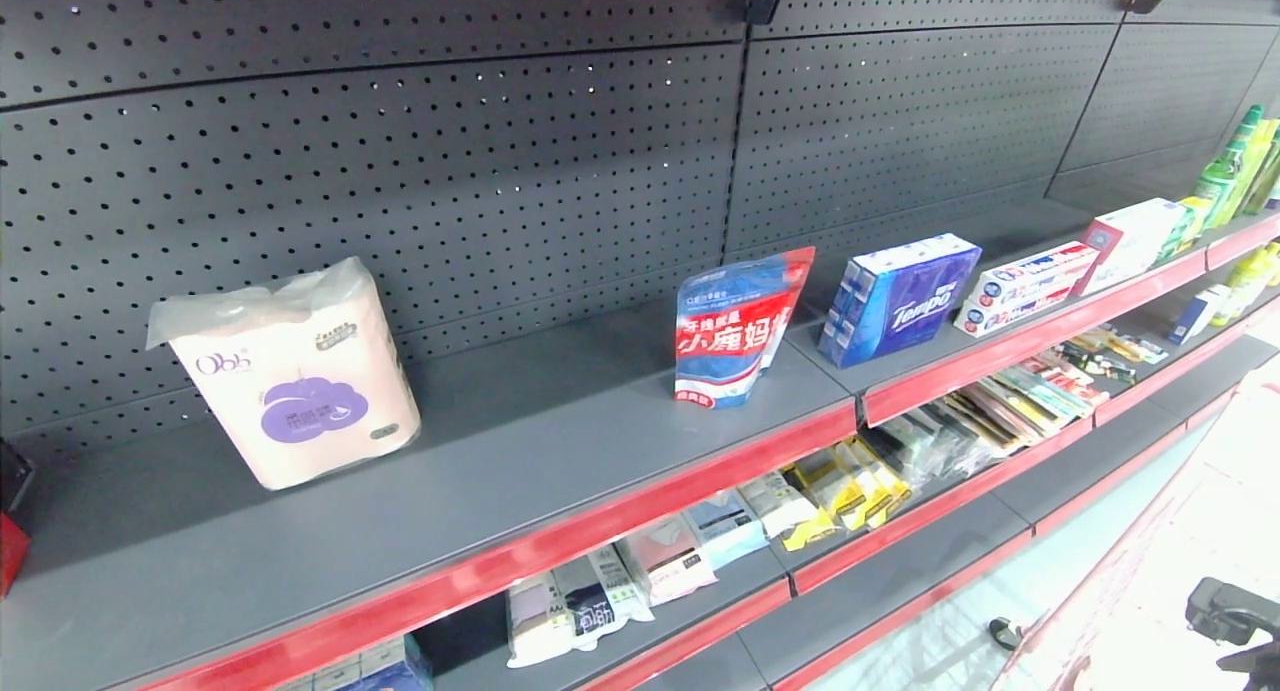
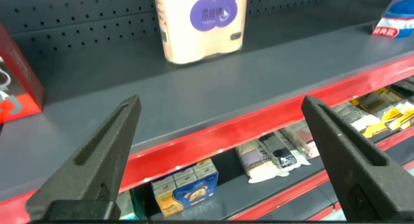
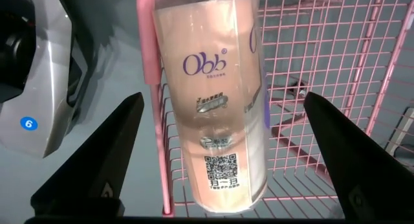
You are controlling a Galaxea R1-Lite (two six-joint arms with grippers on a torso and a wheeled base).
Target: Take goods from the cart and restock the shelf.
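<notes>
- Right wrist view: the right gripper [image 3: 223, 98] hangs, jaws apart, over a plastic-wrapped cream toilet-roll pack [image 3: 217, 114] in the pink wire cart [image 3: 323, 68].
- Step in hand, as judged: pick-up; nothing is gripped.
- Next move: descend, straddle the pack, close.
- The left gripper [image 2: 221, 101], jaws apart and empty, faces the grey, red-edged shelf [image 2: 194, 88].

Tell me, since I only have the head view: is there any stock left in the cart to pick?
Observer: Yes. One toilet roll pack lies in the pink cart, against its side rail.
Operator: Where is the right arm relative to it?
Observer: The right gripper hangs directly over the pack, jaws open on either side, not touching it.
Operator: And the left?
Observer: The left gripper hovers before the shelf, jaws open, holding nothing.
</notes>
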